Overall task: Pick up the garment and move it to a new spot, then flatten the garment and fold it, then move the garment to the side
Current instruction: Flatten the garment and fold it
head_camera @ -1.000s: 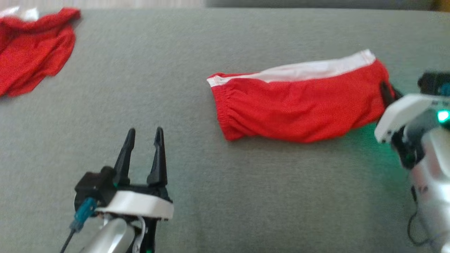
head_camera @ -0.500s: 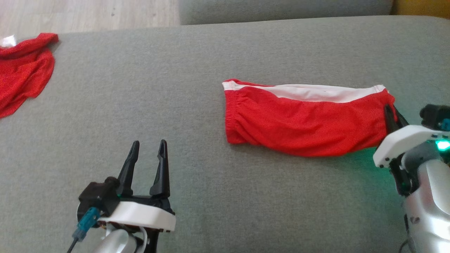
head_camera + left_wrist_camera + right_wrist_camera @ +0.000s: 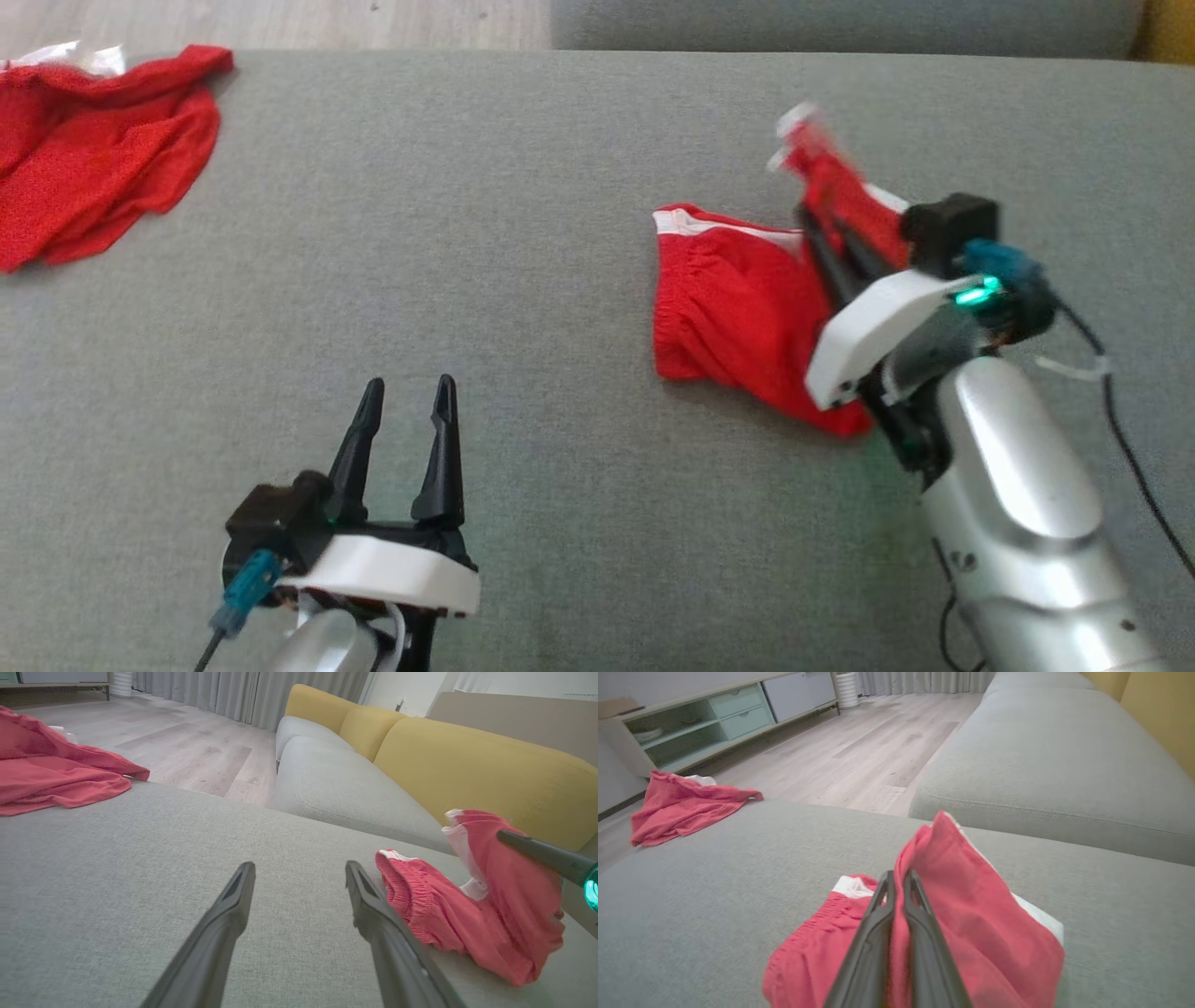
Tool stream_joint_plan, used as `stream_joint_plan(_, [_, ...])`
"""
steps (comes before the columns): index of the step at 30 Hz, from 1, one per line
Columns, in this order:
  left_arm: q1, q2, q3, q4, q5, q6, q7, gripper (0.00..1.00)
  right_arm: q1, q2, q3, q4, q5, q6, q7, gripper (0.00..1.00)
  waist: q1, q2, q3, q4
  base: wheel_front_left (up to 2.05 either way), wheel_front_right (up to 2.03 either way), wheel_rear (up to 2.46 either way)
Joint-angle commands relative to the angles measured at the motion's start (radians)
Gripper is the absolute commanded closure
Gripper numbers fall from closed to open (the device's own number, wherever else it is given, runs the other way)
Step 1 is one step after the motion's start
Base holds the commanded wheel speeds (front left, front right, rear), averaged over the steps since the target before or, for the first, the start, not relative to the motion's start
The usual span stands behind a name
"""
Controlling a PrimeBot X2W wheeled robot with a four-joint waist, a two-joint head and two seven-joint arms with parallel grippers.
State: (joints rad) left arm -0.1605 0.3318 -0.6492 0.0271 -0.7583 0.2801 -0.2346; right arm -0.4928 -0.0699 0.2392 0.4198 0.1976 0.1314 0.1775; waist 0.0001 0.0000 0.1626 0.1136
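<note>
Here, garment (image 3: 971, 896), pinched in right gripper (image 3: 899, 877)

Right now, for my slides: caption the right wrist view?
Right gripper, jaws shut on red shorts, holds one end above the grey cushion.

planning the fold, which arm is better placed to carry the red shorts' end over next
Right arm: its jaws are shut on the raised end of the red shorts. The left arm has open jaws over bare cushion, apart from the shorts.

Soft, even daylight lit everything, with faint shadows. Motion blur smeared the raised end of the garment (image 3: 738, 308) in the head view; a green lamp (image 3: 971, 297) glowed.
</note>
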Motion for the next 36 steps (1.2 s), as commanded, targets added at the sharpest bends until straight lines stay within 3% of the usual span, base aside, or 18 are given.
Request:
stream_joint_plan(1, [-0.053,0.007,0.031,-0.025,0.008,-0.005,-0.014,0.00,-0.042,0.017,0.035,-0.034,0.008,-0.001,0.005,1.00,-0.0001,0.0000,0.001,0.008,0.00,0.00,0.00])
stream_joint_plan(5, [-0.056,-0.001,0.034,-0.018,0.009,-0.009,-0.017,0.00,-0.046,0.019,0.132,-0.022,0.068,-0.001,0.010,1.00,-0.0001,0.0000,0.002,0.026,0.00,0.00,0.00])
stream_joint_plan(12, [-0.052,-0.003,0.046,-0.011,0.011,-0.013,-0.020,0.00,-0.069,0.019,0.206,0.016,0.120,-0.001,-0.012,1.00,-0.0001,0.0000,0.004,0.032,0.00,0.00,0.00])
stream_joint_plan(13, [-0.052,-0.004,0.047,-0.010,0.011,-0.014,-0.020,0.00,-0.073,0.019,0.217,0.023,0.126,-0.001,-0.019,0.93,-0.0001,0.0000,0.004,0.032,0.00,0.00,0.00])
stream_joint_plan(14, [-0.053,-0.005,0.047,-0.009,0.011,-0.015,-0.021,0.00,-0.077,0.019,0.228,0.029,0.134,-0.001,-0.026,0.69,-0.0001,0.0000,0.004,0.031,0.00,0.00,0.00])
stream_joint_plan(15, [-0.053,-0.006,0.046,-0.007,0.012,-0.016,-0.021,0.00,-0.080,0.019,0.236,0.033,0.144,-0.001,-0.035,0.18,-0.0001,0.0000,0.005,0.030,0.00,0.00,0.00])
stream_joint_plan(16, [-0.053,-0.007,0.045,-0.006,0.013,-0.017,-0.021,0.00,-0.083,0.020,0.245,0.037,0.152,-0.001,-0.045,0.00,-0.0001,0.0000,0.005,0.029,0.00,0.00,0.00])
stream_joint_plan(25, [-0.053,-0.023,0.029,0.007,0.019,-0.024,-0.022,0.00,-0.088,0.020,0.230,0.041,0.175,-0.001,-0.175,0.00,-0.0001,0.0000,-0.001,0.009,0.00,0.00,0.00])
stream_joint_plan(36, [-0.054,-0.037,0.005,0.017,0.025,-0.027,-0.020,0.00,-0.045,0.013,0.055,0.041,0.004,-0.001,-0.238,0.00,-0.0001,0.0000,-0.010,-0.011,0.00,0.00,0.00])
